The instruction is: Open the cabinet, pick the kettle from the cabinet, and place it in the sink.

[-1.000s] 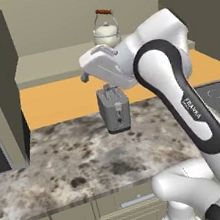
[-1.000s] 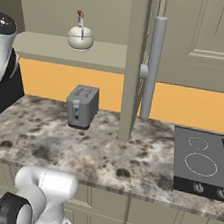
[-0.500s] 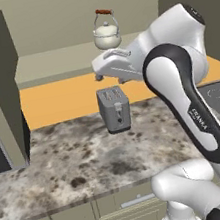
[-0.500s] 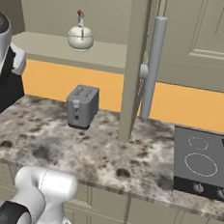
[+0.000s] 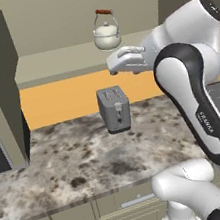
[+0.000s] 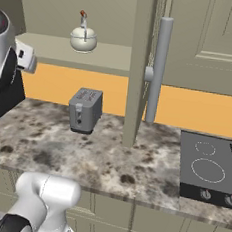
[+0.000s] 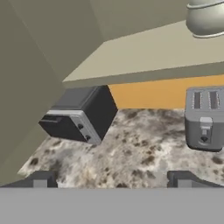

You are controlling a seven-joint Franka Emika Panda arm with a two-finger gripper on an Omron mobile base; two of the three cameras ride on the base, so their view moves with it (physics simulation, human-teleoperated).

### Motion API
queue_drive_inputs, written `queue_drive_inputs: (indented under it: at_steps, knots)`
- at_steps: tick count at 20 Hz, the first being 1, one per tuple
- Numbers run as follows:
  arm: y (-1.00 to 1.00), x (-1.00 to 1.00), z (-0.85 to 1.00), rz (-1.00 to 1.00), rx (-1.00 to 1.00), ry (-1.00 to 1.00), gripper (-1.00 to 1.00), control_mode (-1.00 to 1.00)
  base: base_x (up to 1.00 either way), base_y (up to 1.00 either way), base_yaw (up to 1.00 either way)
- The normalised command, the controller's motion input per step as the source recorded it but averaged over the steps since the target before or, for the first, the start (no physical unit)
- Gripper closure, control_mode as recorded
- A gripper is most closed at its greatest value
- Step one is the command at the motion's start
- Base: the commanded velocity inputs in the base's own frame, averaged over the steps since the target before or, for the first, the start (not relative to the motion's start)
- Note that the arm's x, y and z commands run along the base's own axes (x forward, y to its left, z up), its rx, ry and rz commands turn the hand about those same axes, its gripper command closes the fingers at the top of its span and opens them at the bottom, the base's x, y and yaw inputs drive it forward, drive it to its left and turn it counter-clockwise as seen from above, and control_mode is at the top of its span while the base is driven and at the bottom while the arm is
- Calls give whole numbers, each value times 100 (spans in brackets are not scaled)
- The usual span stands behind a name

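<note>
Hand view shows the jaws spread wide and holding nothing, the two dark fingertips low in the picture above the speckled surface. Outward from them stand the grey toaster and a black microwave. The kettle sits higher, on the shelf of the cabinet, whose doors stand open. It looks small, rigid and probably light, with a smooth round body that may slip. The thin arched handle seems the better place to take hold, at its wooden piece.
</note>
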Motion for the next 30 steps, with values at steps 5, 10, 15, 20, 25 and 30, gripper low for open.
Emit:
queue_drive_inputs:
  at_steps: [5, 10, 15, 20, 25, 30]
  knots:
    - [-35, 0, 1, -9, -4, -27, -100, -100, 0, 0, 0]
    - [-32, 0, 3, -15, -2, -28, -100, -100, 0, 0, 0]
    - [-33, 9, 9, -18, 0, -4, -100, -100, 0, 0, 0]
    - [-32, 14, 14, -17, 0, 3, -100, -100, 0, 0, 0]
    - [-28, 15, 13, -14, 0, 0, -100, -100, 0, 0, 0]
    - [-26, 14, 9, -2, 0, 0, -100, -100, 0, 0, 0]
